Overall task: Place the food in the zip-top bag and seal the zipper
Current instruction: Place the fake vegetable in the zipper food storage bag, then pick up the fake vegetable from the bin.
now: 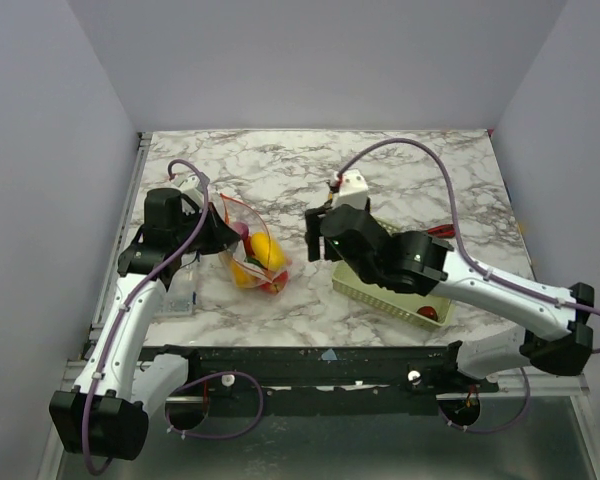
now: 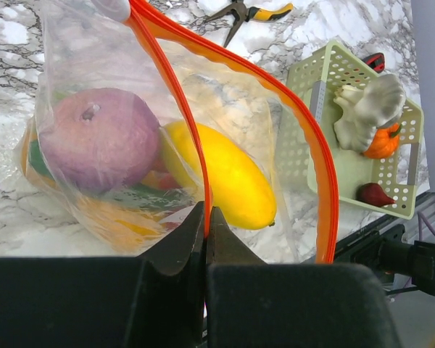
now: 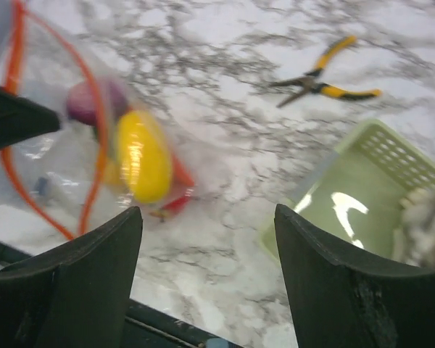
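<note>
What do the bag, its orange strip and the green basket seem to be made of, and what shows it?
Bag: thin clear plastic film, glossy; it crinkles and the fruit shows through.
Orange strip: probably thicker smooth plastic; opaque, holding an even curve.
Green basket: likely rigid moulded plastic, faint sheen; regular grid of holes in its walls.

Left arm clamping, right arm gaping.
The left gripper [image 2: 205,217] is pressing its fingers tight together, arm reaching forward; the right gripper [image 3: 206,214] is holding its fingers wide apart, arm stretching across to its left.
</note>
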Robot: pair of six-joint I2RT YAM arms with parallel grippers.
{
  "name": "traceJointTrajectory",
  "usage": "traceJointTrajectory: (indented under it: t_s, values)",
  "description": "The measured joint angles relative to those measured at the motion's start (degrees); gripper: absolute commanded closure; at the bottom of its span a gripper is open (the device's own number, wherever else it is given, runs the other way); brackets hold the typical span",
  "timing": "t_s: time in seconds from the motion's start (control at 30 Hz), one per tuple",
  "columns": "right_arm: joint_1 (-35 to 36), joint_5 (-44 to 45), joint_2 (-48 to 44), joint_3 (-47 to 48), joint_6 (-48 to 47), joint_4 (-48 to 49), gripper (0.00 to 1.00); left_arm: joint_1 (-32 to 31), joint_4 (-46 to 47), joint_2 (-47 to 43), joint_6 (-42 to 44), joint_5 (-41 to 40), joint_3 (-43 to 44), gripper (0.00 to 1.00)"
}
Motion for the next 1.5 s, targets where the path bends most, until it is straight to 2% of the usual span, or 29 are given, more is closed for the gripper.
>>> traceJointTrajectory:
  t_s: [0.13,0.2,0.3,0.4,0.5,0.67,0.93,1.13,1.43,1.5]
  values:
    - [-4.3,5.5,-9.9,-14.6,4.4,0.3,0.27,0.0,0.0,0.1,0.0,0.1,-0.2,1.00]
    - [-10.3,5.9,-13.2,-22.0,7.8,0.0,0.30,0.0,0.1,0.2,0.0,0.2,-0.2,1.00]
    - [-23.8,3.5,-18.1,-31.8,12.8,-0.2,0.30,0.0,0.4,0.4,0.0,0.3,-0.3,1.00]
    - [-32.2,2.8,-23.2,-36.7,17.2,-1.9,0.32,0.0,0.4,0.9,0.0,0.5,-0.3,1.00]
    - [-36.7,2.6,-26.8,-38.6,21.1,-3.3,0.33,0.0,0.4,1.2,0.0,0.7,-0.3,1.00]
    - [-45.9,0.5,-27.8,-41.6,23.5,-3.4,0.35,0.0,0.4,1.4,0.0,1.0,-0.4,1.00]
    - [-47.1,-2.6,-29.4,-45.4,26.7,-3.8,0.34,0.0,0.4,1.4,0.0,1.3,-0.5,1.00]
    - [-47.7,-3.6,-26.6,-47.4,30.2,-3.8,0.33,0.0,0.7,1.4,0.0,1.7,-0.7,1.00]
    - [-49.4,-3.9,-23.4,-49.0,34.4,-3.8,0.26,0.0,0.9,1.4,-0.2,2.6,-0.8,1.00]
    - [-50.1,-3.9,-23.3,-49.5,34.6,-3.7,0.20,0.0,0.9,1.4,-0.2,2.7,-0.9,1.00]
